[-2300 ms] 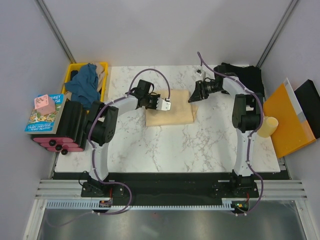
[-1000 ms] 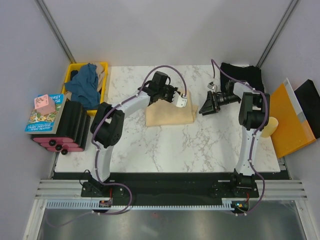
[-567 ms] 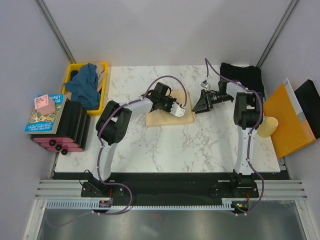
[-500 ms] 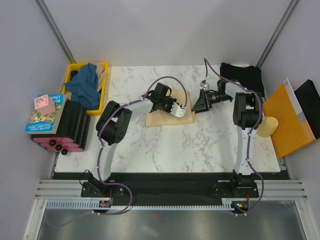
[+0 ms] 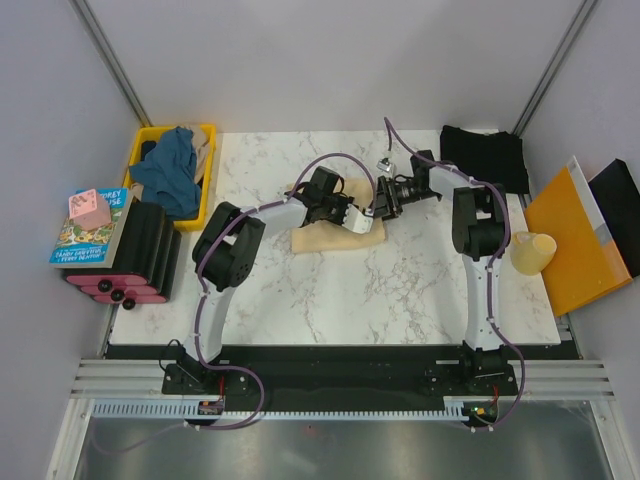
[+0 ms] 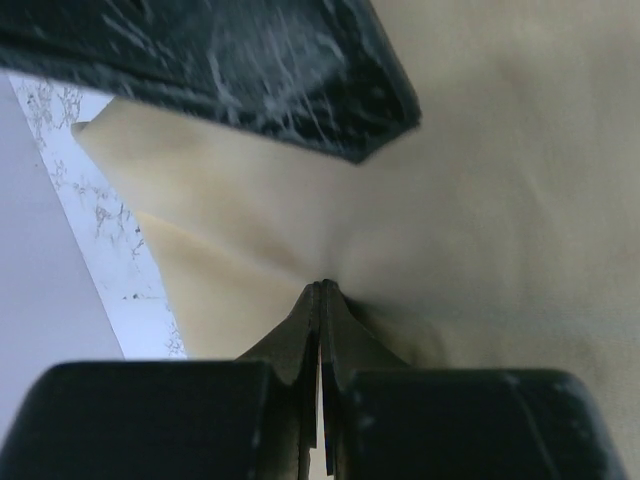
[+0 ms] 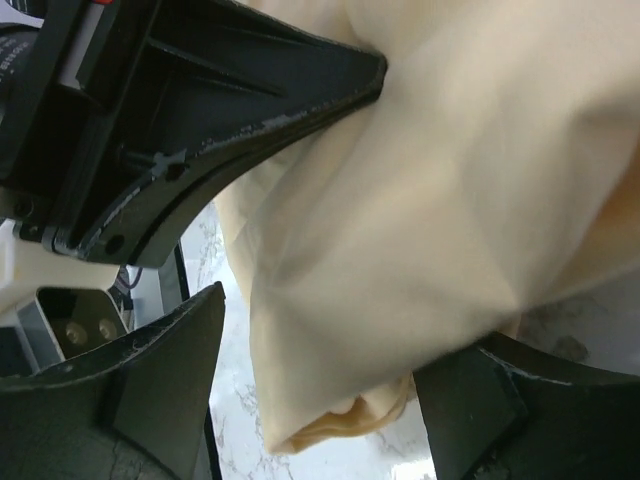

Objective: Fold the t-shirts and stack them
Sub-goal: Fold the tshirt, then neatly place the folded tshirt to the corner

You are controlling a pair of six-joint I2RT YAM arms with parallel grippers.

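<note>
The left claw (image 6: 321,292) pinches the cream t-shirt (image 6: 520,200) (jaws tight together). The right claw (image 7: 320,345) gapes around its edge.

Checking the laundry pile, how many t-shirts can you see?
4: the cream t-shirt mid-table, the black t-shirt at the far right corner, the teal and tan t-shirts in the yellow crate. More may be hidden beneath it.

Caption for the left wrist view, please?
Left end effector shut, pinching a pucker of the cream-yellow t-shirt lying on the marble table.
</note>
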